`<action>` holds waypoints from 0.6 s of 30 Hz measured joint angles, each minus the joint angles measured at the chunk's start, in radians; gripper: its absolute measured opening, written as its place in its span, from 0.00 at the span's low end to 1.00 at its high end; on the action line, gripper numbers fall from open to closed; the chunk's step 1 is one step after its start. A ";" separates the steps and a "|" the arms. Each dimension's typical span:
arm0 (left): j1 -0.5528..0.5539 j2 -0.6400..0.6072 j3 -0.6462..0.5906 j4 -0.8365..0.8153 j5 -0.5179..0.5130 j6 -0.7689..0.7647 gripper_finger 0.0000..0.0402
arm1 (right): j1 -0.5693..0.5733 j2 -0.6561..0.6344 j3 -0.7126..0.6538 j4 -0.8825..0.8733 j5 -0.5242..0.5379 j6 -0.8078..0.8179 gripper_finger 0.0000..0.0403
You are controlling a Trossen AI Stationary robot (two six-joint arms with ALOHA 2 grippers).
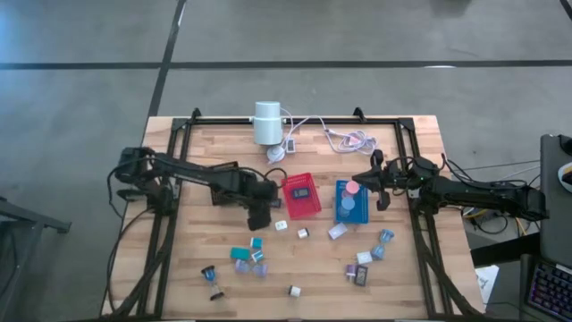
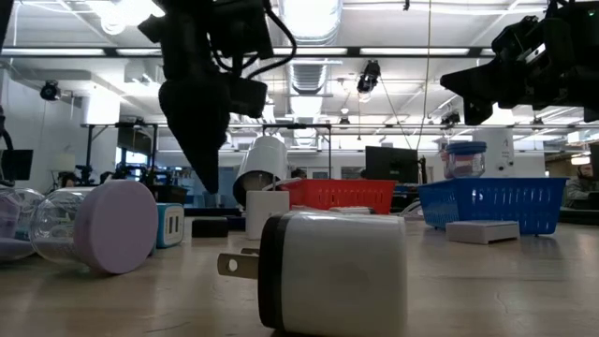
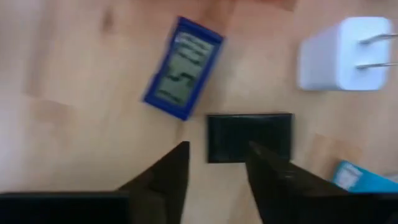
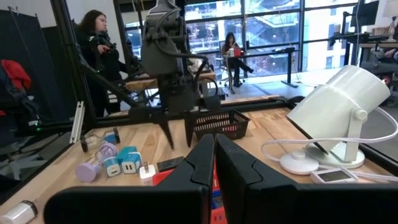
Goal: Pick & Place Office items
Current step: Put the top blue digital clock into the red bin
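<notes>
My left gripper point(image 3: 214, 168) hangs part open, empty, over a black block point(image 3: 249, 137) beside the red tray point(image 1: 301, 196). My right gripper point(image 4: 214, 155) waits shut above the blue tray point(image 1: 350, 202). Few pieces are binned; most office items point(image 1: 250, 259) lie loose on the table point(image 1: 402, 286).

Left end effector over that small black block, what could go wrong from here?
1. The left end effector hangs open above the black block, which lies crosswise to the fingers; closing may catch only a corner and spin it away.
2. The blue device sits right beside the block, so a descending finger could knock it.
3. The white charger lies close on the other side and may be nudged too.
</notes>
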 joint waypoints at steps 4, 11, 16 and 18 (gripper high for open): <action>-0.001 0.023 0.012 0.001 0.077 0.025 0.59 | 0.000 0.000 0.000 -0.001 0.000 0.002 0.03; -0.010 0.036 0.006 0.002 0.111 0.038 0.80 | 0.000 0.002 0.000 -0.023 0.001 -0.013 0.03; -0.016 0.036 0.006 0.013 0.114 0.040 0.89 | -0.001 0.002 0.000 -0.022 0.002 -0.026 0.03; -0.016 0.040 0.006 0.025 0.111 0.003 0.90 | -0.001 0.002 0.000 -0.021 0.002 -0.030 0.03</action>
